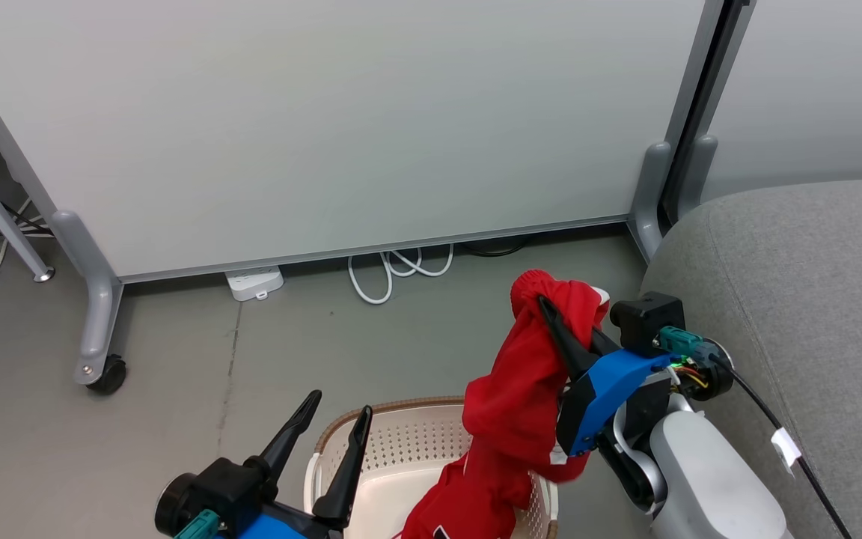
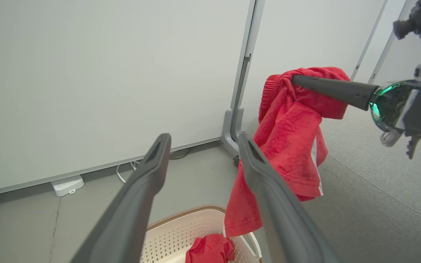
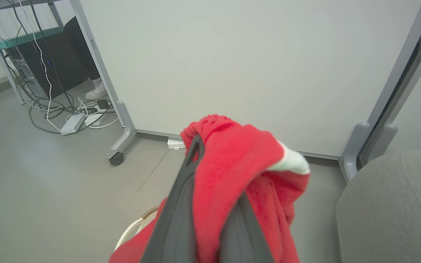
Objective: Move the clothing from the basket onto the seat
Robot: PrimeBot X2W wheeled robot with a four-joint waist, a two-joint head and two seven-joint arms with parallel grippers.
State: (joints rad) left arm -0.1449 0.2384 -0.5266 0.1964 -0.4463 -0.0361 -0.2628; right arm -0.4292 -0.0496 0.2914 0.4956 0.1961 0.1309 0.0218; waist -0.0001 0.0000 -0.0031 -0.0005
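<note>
The left gripper (image 1: 341,403) holds its 2 dark fingers spread and empty over the left rim of the cream perforated plastic basket (image 1: 401,438). The right gripper (image 1: 551,314) is clamped on a bright red soft garment (image 1: 521,374) above the basket's right rim, beside the light grey upholstered seat (image 1: 812,299).

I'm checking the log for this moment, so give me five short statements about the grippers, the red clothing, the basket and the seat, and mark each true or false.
1. The right gripper is shut on the lifted garment, above the basket. True.
2. The left gripper holds cloth too. False: its fingers stand open and empty.
3. The basket is empty. False: a second garment lies in it.
4. The seat is to the robot's right of the basket. True.
5. The lifted garment rests on the seat. False: it hangs from the right gripper.
</note>
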